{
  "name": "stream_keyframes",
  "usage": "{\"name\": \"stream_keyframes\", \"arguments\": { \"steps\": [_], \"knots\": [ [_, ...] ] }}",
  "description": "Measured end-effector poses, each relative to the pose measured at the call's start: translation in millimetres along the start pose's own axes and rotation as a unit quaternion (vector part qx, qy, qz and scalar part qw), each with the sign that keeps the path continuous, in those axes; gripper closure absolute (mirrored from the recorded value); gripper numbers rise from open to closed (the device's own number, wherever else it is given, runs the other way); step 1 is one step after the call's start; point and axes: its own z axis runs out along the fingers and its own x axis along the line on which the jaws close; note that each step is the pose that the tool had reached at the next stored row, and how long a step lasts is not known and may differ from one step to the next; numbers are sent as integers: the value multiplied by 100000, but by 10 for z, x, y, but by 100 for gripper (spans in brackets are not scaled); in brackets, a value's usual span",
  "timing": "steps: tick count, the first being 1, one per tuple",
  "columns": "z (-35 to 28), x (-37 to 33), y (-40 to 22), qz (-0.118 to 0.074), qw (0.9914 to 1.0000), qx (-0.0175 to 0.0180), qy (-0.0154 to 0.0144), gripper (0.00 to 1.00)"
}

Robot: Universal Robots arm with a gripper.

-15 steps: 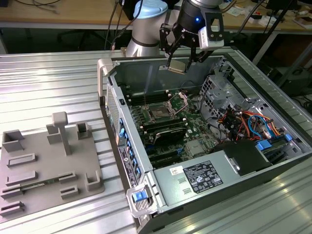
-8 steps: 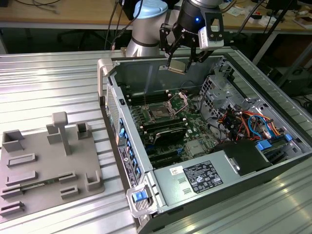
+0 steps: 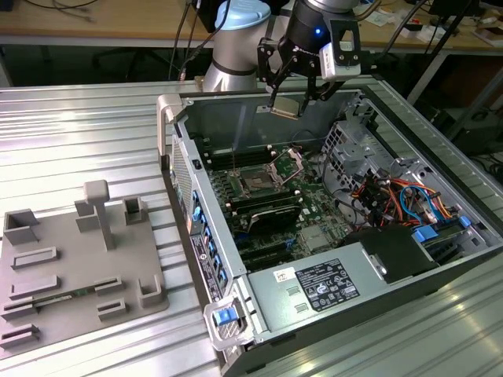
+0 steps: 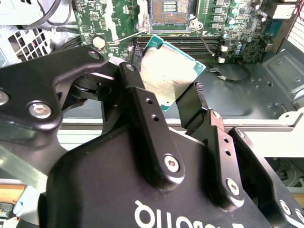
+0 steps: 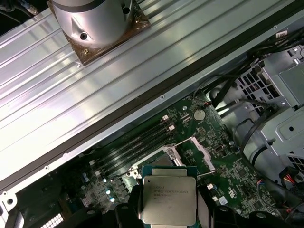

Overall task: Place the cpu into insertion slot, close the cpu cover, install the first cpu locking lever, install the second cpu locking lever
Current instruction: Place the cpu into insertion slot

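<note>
While hanging well above the insertion slot (image 4: 167, 8), pinches the cpu (image 4: 168, 78) by opposite edges between narrow fingers (image 4: 144, 107): likely light, stiff, slick-topped, fragile underneath, best held at rims.

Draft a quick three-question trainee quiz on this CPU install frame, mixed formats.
1. True or false: the gripper is shut on the cpu.
2. Fill in: beside the insertion slot, the cpu cover stands ___ (open/closed).
3. Where is the cpu? A) seated in the insertion slot B) held in the air over the open computer case C) resting on the cpu cover

Key: 1 true; 2 open; 3 B.
</note>
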Motion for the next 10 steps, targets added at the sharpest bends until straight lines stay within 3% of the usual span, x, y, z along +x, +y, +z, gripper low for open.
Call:
{"name": "stream_keyframes", "arguments": {
  "steps": [10],
  "knots": [
    [0,0,0,901,99996,-18,-81,45]
  ]
}}
